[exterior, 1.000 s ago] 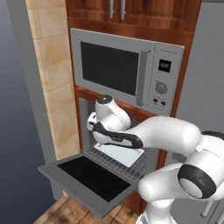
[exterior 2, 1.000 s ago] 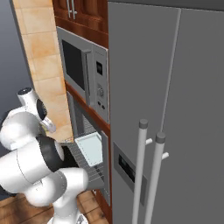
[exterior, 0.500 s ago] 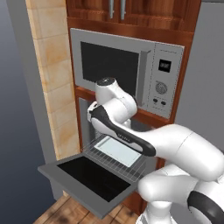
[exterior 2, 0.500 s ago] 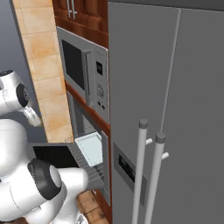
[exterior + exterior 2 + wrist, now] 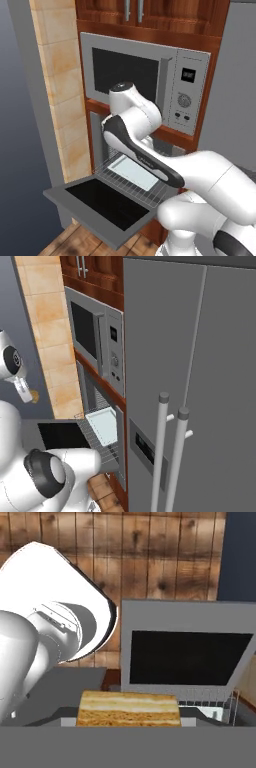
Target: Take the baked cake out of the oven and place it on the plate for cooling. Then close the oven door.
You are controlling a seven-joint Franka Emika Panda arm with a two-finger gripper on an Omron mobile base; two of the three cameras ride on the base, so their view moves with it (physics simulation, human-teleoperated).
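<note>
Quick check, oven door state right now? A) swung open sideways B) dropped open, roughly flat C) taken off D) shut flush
B: the oven door lies dropped open and roughly flat below the oven, black glass facing up, with the wire rack and a pale tray sticking out above it.

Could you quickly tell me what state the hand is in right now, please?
Hand: closed on the cake, held out over the open oven door.
</note>
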